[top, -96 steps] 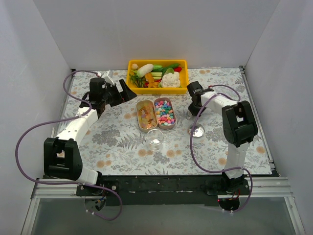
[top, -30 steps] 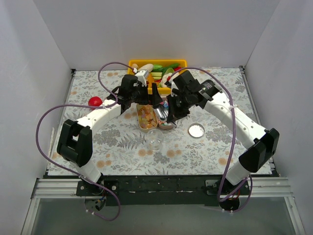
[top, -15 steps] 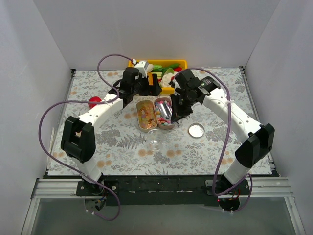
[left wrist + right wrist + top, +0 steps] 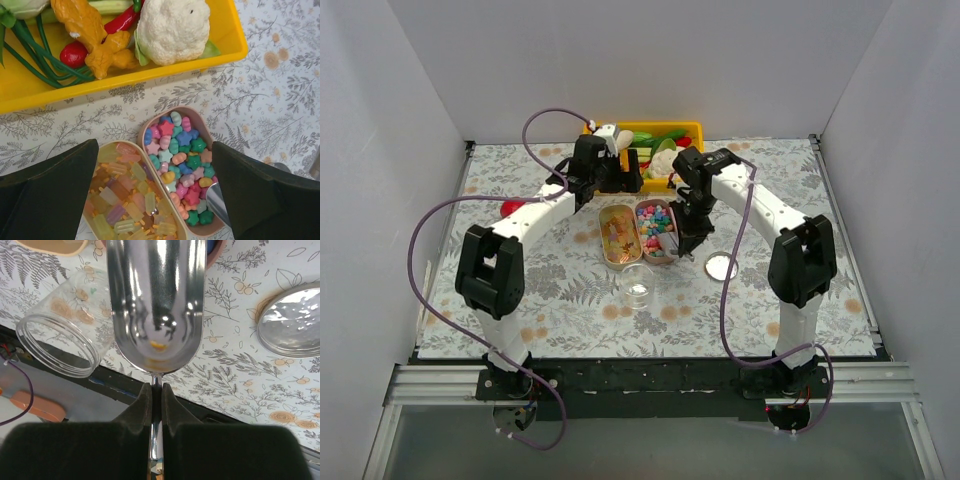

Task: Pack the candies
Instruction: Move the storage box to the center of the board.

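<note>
Pastel candies [image 4: 179, 165] [image 4: 657, 228] fill a pink oval tray [image 4: 197, 117]. Orange-tan and yellow candies [image 4: 127, 195] [image 4: 617, 236] fill the tan tray beside it. My left gripper [image 4: 157, 192] [image 4: 620, 185] hovers open above both trays, with nothing between its fingers. My right gripper [image 4: 156, 390] [image 4: 688, 232] is shut on the handle of a metal scoop [image 4: 156, 305]. The scoop's tip [image 4: 217, 200] rests at the near right end of the pastel tray. Only a small orange speck shows in its bowl. A clear glass jar [image 4: 637, 287] [image 4: 60, 340] stands open, near the trays.
A yellow bin [image 4: 692, 130] [image 4: 227, 35] of toy vegetables sits just behind the trays. The jar's metal lid [image 4: 721, 266] [image 4: 292, 322] lies on the cloth to the right. A red ball [image 4: 512, 208] rests at the left.
The left gripper has drawn back toward the yellow bin. The right arm has swung its elbow in and the scoop has shifted to the pastel tray's right side.
</note>
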Motion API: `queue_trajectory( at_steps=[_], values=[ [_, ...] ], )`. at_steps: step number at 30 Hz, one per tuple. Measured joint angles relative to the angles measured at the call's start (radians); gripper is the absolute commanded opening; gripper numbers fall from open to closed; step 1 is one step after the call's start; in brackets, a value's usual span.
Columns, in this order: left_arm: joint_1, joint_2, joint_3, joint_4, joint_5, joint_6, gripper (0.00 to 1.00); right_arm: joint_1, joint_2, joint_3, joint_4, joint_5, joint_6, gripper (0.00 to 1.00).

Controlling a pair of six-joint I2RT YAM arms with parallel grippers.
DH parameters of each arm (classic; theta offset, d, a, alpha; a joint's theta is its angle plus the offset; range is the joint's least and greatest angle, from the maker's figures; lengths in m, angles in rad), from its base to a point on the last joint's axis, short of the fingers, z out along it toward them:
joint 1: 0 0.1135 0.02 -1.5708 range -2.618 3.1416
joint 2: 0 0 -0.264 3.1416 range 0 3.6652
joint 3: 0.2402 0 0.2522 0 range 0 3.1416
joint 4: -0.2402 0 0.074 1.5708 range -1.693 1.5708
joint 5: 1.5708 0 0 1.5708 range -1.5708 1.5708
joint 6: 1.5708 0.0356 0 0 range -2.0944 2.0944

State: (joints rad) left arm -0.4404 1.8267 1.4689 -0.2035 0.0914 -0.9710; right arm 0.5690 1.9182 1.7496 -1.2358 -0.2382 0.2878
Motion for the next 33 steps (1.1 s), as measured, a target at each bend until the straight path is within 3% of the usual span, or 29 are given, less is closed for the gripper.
queue_trajectory(
  at_steps=[7, 15, 26, 33],
  values=[
    [0.000, 0.082, 0.007, -0.015, 0.006, 0.046, 0.98, -0.006, 0.050, 0.112, -0.031, -0.003, -0.008, 0.01],
    [0.000, 0.275, 0.103, -0.082, -0.013, 0.062, 0.98, -0.006, 0.050, 0.090, -0.049, -0.005, -0.008, 0.01],
    [-0.004, 0.346, 0.241, -0.105, -0.057, 0.115, 0.98, -0.006, 0.048, 0.049, -0.050, -0.004, -0.018, 0.01],
    [-0.027, 0.346, 0.237, -0.091, 0.052, 0.162, 0.79, -0.006, 0.043, 0.022, -0.051, 0.000, -0.023, 0.01]
  ],
)
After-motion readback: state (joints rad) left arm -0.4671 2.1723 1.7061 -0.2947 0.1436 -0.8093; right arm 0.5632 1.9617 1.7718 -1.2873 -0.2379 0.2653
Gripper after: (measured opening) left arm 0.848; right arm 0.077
